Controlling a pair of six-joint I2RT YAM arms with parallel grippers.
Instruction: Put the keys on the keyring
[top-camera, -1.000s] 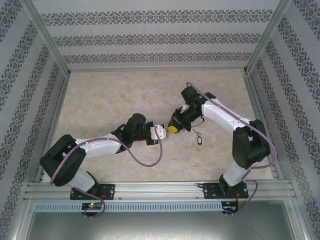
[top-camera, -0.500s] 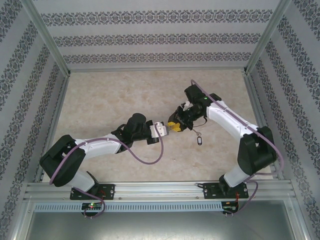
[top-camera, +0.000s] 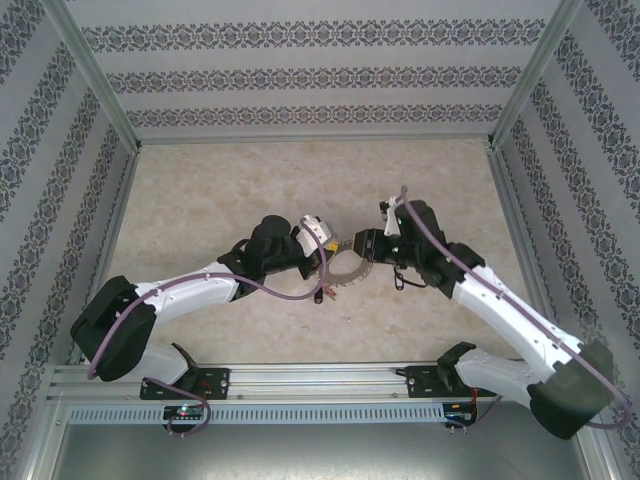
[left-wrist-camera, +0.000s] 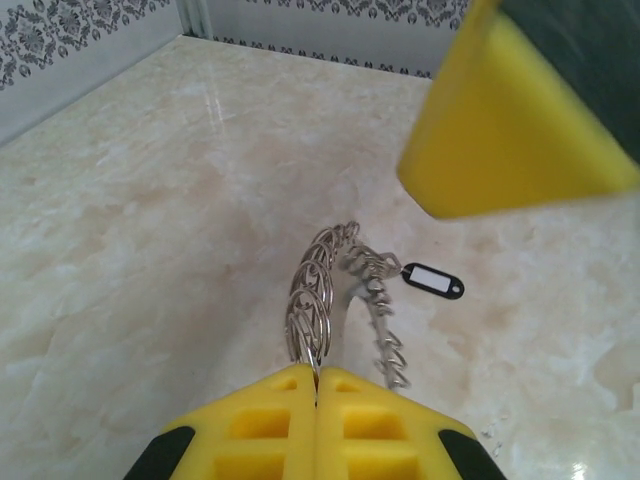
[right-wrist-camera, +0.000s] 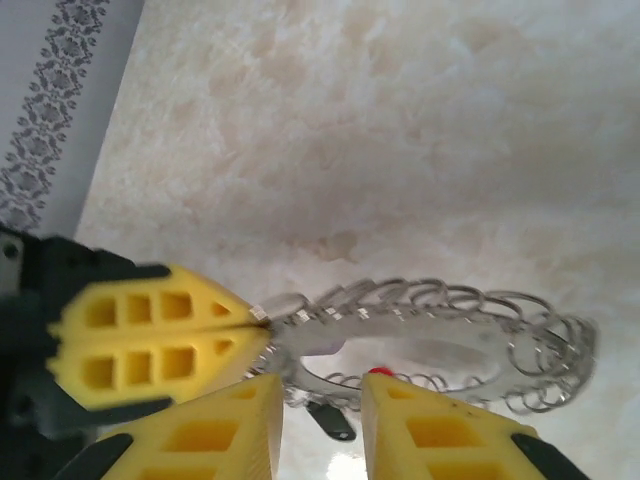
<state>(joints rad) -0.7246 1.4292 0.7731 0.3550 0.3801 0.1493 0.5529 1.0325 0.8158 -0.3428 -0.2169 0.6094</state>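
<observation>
Flanking the keyring (top-camera: 345, 272) on both sides
Pinches rim tight in left gripper (left-wrist-camera: 317, 375); hovers just beside rim with right gripper (right-wrist-camera: 320, 400), jaws parted

The right pincer (right-wrist-camera: 320, 392) shows two yellow fingers at the bottom edge, standing apart; the keyring (right-wrist-camera: 440, 312), fringed with small wire loops, lies across just beyond their tips, with a red bit (right-wrist-camera: 378, 373) beside one tip; whether they touch it is unclear; at the left the left pincer (right-wrist-camera: 252, 325) is closed on the ring's end; a blurred dark tag (right-wrist-camera: 330, 420) sits in the gap; beneath is the pale marbled surface (right-wrist-camera: 400, 120).
</observation>
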